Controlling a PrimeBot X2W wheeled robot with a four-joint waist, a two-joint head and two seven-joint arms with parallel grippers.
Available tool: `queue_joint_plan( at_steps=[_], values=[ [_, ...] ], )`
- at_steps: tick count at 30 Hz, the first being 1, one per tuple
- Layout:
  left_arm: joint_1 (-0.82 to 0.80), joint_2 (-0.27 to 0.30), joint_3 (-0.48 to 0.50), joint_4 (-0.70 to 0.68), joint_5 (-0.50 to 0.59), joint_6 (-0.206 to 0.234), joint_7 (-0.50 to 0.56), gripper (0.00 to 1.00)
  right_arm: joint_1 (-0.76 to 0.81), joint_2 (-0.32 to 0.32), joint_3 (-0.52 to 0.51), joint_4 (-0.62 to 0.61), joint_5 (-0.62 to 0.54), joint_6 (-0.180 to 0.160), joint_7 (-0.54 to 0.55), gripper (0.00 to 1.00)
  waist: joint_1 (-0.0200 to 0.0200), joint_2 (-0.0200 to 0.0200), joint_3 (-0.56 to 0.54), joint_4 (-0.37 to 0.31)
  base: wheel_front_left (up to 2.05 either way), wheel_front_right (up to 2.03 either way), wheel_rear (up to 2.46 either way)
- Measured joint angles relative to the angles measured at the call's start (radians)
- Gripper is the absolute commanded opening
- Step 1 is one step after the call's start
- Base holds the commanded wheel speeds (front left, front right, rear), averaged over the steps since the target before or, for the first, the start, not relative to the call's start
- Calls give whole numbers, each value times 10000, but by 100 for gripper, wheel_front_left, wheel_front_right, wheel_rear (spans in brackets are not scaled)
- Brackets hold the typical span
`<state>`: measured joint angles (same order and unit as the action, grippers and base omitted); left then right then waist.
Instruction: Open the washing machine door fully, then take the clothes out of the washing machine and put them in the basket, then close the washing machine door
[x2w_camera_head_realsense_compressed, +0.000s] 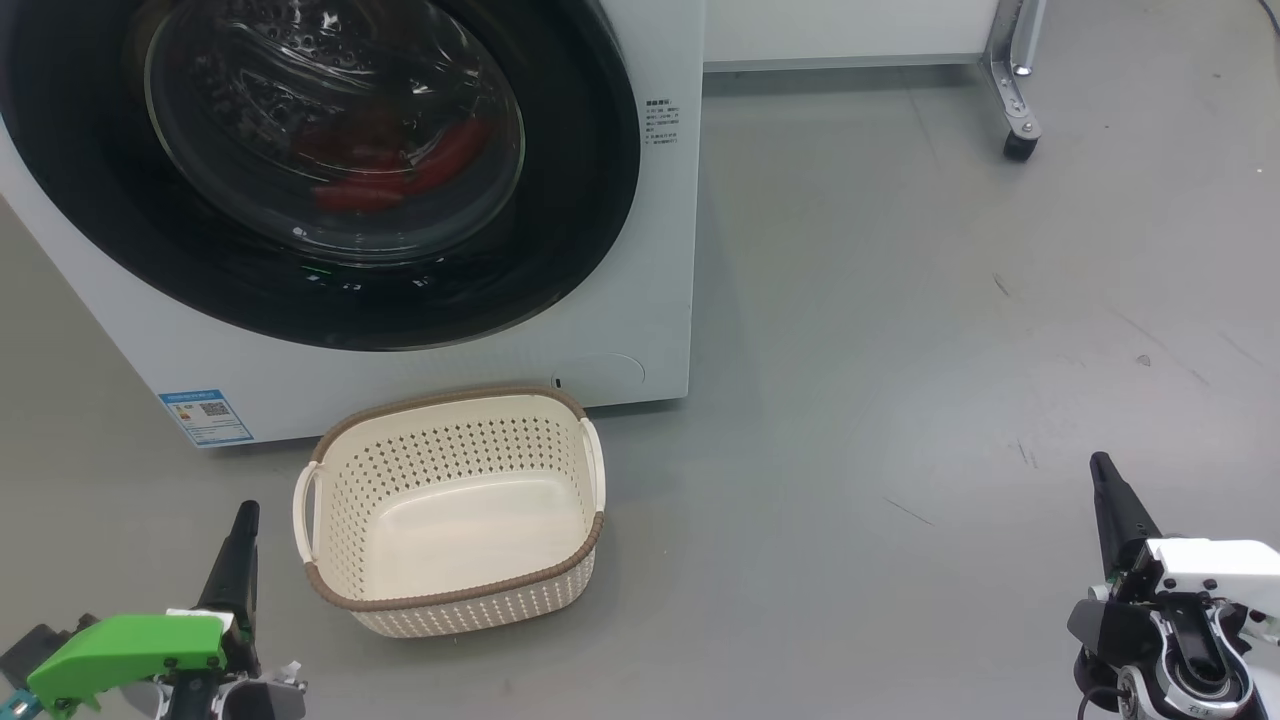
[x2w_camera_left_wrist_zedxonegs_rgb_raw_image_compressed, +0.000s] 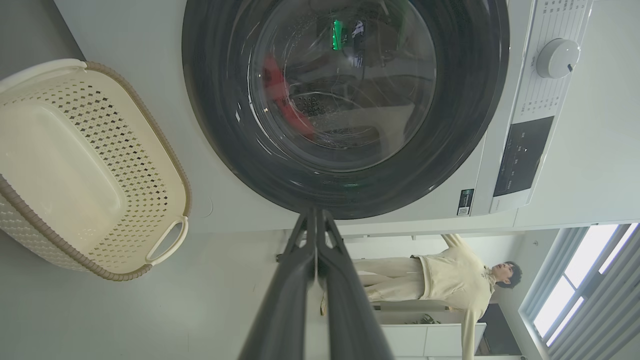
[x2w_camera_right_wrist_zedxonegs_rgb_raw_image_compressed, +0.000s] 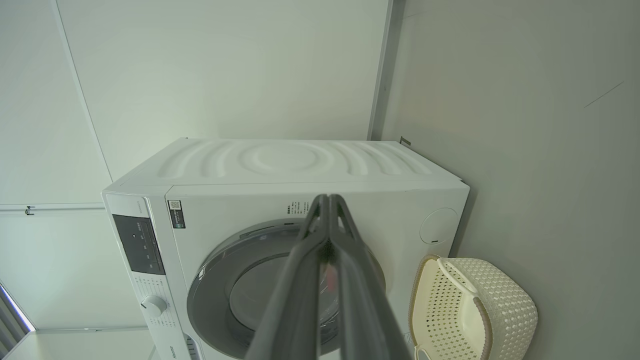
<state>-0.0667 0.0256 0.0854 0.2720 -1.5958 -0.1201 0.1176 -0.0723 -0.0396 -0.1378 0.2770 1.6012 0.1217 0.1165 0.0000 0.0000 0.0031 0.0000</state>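
The white washing machine (x2w_camera_head_realsense_compressed: 640, 330) stands at the upper left of the head view. Its door (x2w_camera_head_realsense_compressed: 580, 150) with the wide black rim lies shut against the front. Red clothes (x2w_camera_head_realsense_compressed: 400, 175) show through the glass bowl, inside the drum. On the floor in front stands the cream basket (x2w_camera_head_realsense_compressed: 330, 500), with nothing in it. My left gripper (x2w_camera_head_realsense_compressed: 245, 515) is low at the left of the basket, shut and holding nothing. Far to the right, my right gripper (x2w_camera_head_realsense_compressed: 1103, 470) is shut too, well away from the machine. In both wrist views the fingers (x2w_camera_left_wrist_zedxonegs_rgb_raw_image_compressed: 315, 235) (x2w_camera_right_wrist_zedxonegs_rgb_raw_image_compressed: 327, 215) press together.
A caster of a metal frame (x2w_camera_head_realsense_compressed: 1020, 140) stands at the back right. Grey floor (x2w_camera_head_realsense_compressed: 900, 400) spreads wide to the right of the machine. A person in pale clothes (x2w_camera_left_wrist_zedxonegs_rgb_raw_image_compressed: 450, 280) stands beyond the machine in the left wrist view. White wall panels (x2w_camera_right_wrist_zedxonegs_rgb_raw_image_compressed: 225, 75) rise behind the washer.
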Motion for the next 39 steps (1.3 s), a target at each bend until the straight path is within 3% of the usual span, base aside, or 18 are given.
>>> queue_joint_plan(
  at_steps=[39],
  values=[
    [0,0,0,0,0,0,0,0,0,0,0,0,0,0,0,0,0,0,0,0,0,0,0]
  ],
)
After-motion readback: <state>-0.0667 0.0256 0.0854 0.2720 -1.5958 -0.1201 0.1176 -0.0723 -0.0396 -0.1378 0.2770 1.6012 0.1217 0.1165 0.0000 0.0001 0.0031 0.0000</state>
